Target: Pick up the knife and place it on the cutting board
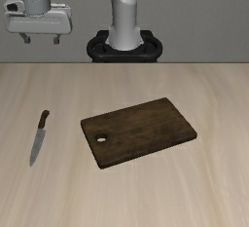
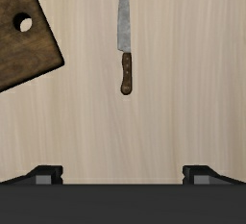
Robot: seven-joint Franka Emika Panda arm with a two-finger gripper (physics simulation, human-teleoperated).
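A knife (image 1: pixel 39 138) with a dark wooden handle and a steel blade lies flat on the light wooden table (image 1: pixel 195 192), toward the exterior view's left. A dark wooden cutting board (image 1: pixel 139 132) with a hole near one corner rests to the knife's right, apart from it. My gripper (image 1: pixel 42 38) hangs high above the table's far left part, open, with nothing between its fingers. In the wrist view the knife (image 2: pixel 125 37) lies well ahead of my fingertips (image 2: pixel 46 173), and a corner of the cutting board (image 2: pixel 24 37) with its hole sits beside it.
The robot's black base (image 1: pixel 124 49) stands at the table's far edge, behind the board. Bare wood stretches in front of the board and to its right.
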